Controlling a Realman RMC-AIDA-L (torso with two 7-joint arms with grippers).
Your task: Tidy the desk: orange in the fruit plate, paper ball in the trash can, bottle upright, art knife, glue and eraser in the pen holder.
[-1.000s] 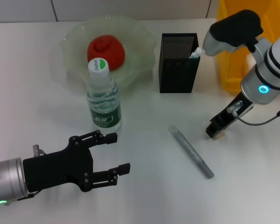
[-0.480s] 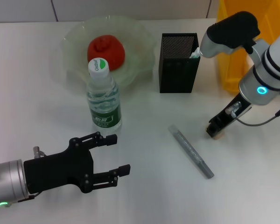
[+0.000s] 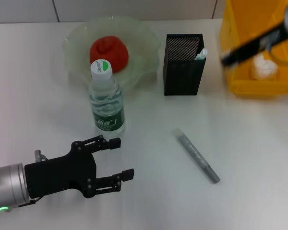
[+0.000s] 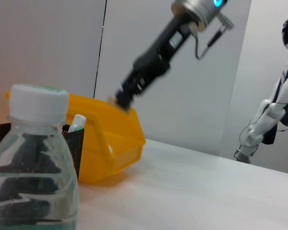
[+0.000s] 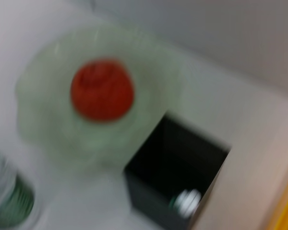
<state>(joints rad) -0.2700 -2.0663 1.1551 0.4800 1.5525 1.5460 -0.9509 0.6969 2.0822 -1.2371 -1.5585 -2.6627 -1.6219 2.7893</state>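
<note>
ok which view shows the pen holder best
The head view: the pen holder shows whole and sharp, upright between the fruit plate and the trash can, a white tip at its rim. The right wrist view shows it blurred; the left wrist view shows only an edge behind the bottle.

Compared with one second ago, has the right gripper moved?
Yes. The right gripper has left the table in front of the trash can and gone up and away, level with the pen holder.
</note>
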